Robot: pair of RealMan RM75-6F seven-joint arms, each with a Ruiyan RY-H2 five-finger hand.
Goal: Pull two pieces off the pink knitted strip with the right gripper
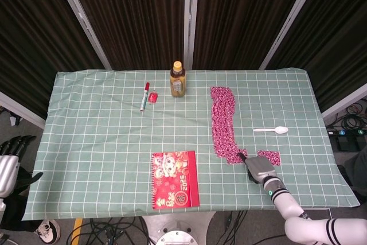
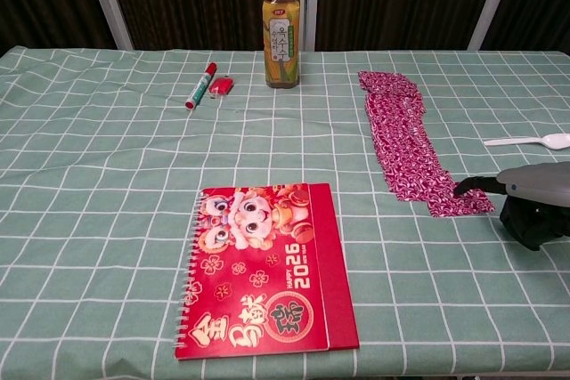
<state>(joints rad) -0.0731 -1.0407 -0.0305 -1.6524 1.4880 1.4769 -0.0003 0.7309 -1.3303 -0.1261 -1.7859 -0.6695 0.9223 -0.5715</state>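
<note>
The pink knitted strip (image 1: 223, 121) lies lengthwise on the right half of the desk (image 1: 103, 130), and my right hand (image 1: 258, 168) presses on its near end, a dark fingertip (image 2: 463, 187) on the fabric; one torn-off pink piece (image 1: 268, 156) lies just beside that hand. My left hand (image 1: 10, 162) hangs off the desk's left edge, fingers apart, holding nothing. I count one bottle (image 1: 178, 79) with yellow-brown drink inside, one marker (image 1: 144, 96), one spoon (image 1: 272, 130) and one red calendar (image 1: 174, 179).

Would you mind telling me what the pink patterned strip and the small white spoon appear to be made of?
The pink patterned strip looks like soft knitted yarn: matte, speckled, limp. The small white spoon seems plastic: smooth, uniformly white, thin, though that is uncertain.
</note>
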